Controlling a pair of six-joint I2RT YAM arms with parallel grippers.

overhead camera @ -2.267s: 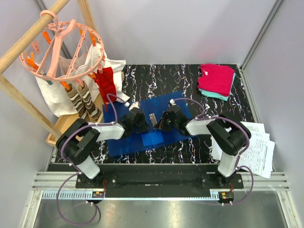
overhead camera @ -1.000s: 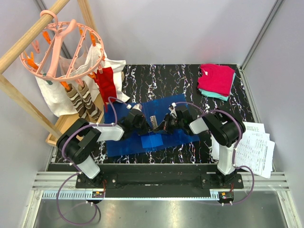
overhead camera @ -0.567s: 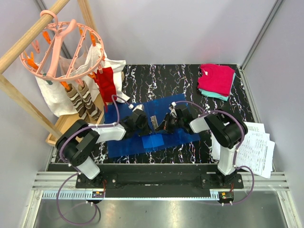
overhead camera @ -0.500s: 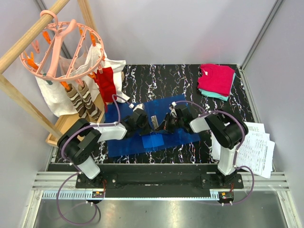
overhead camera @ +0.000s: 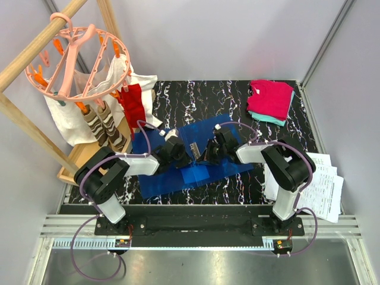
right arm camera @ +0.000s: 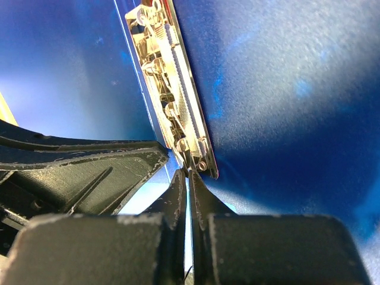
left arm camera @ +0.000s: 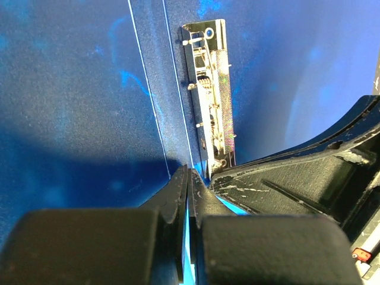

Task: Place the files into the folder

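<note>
The blue folder (overhead camera: 160, 178) lies open on the marble table, with a metal spring clip (overhead camera: 193, 148) along its spine. The clip also shows in the left wrist view (left arm camera: 211, 89) and in the right wrist view (right arm camera: 172, 89). My left gripper (overhead camera: 183, 159) is shut, and its tips (left arm camera: 189, 169) press on the folder beside the clip's near end. My right gripper (overhead camera: 205, 157) is shut, and its tips (right arm camera: 189, 172) pinch the clip's wire lever at that same end. The two grippers nearly touch. The files (overhead camera: 323, 181), white printed sheets, lie at the table's right edge behind the right arm.
Pink and teal folded clothes (overhead camera: 270, 100) lie at the back right. A wooden rack with a pink peg hanger (overhead camera: 77, 59) and hanging socks and cloths stands at the left. A lighter blue inner flap (overhead camera: 193, 174) lies on the folder just in front of the grippers.
The folder has slid slightly to the right and turned a little. Both grippers have moved slightly to the right with it, still at the clip's near end.
</note>
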